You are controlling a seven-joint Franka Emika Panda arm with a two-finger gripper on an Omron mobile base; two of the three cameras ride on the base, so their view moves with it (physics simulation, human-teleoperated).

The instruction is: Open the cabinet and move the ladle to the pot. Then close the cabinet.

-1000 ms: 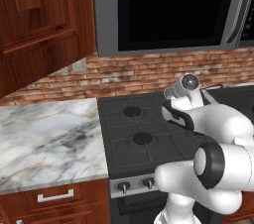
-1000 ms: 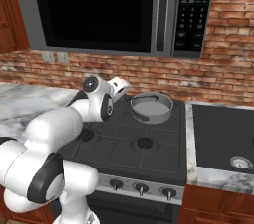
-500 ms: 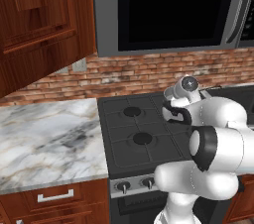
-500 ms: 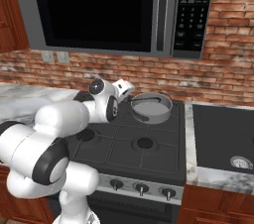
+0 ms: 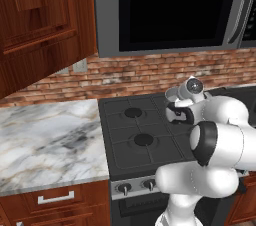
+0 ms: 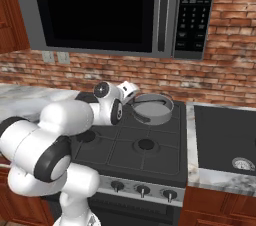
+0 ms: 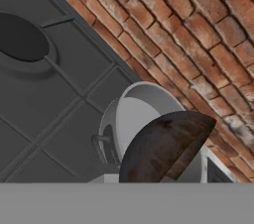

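Observation:
The ladle [image 7: 163, 143] shows in the hand view as a dark brown rounded bowl close before the camera, hanging over the near rim of the pot [image 7: 144, 100]. The grey pot [image 6: 152, 109] stands on the stove's back right burner. My gripper [image 6: 133, 91] is just left of the pot and shut on the ladle; its fingertips are hidden behind the ladle's bowl. In the left base view my hand [image 5: 191, 88] and forearm cover the pot. The reddish-brown cabinet [image 5: 40, 20] hangs at the upper left; whether its doors are open I cannot tell.
A black stove [image 6: 145, 145] with several burners lies under a microwave [image 6: 105, 10]. A marble counter [image 5: 50, 140] runs to the left, a dark sink to the right. A brick wall [image 6: 210, 80] stands right behind the pot.
My hand has edged a little to the right toward the pot with the ladle, and the elbow has moved up.

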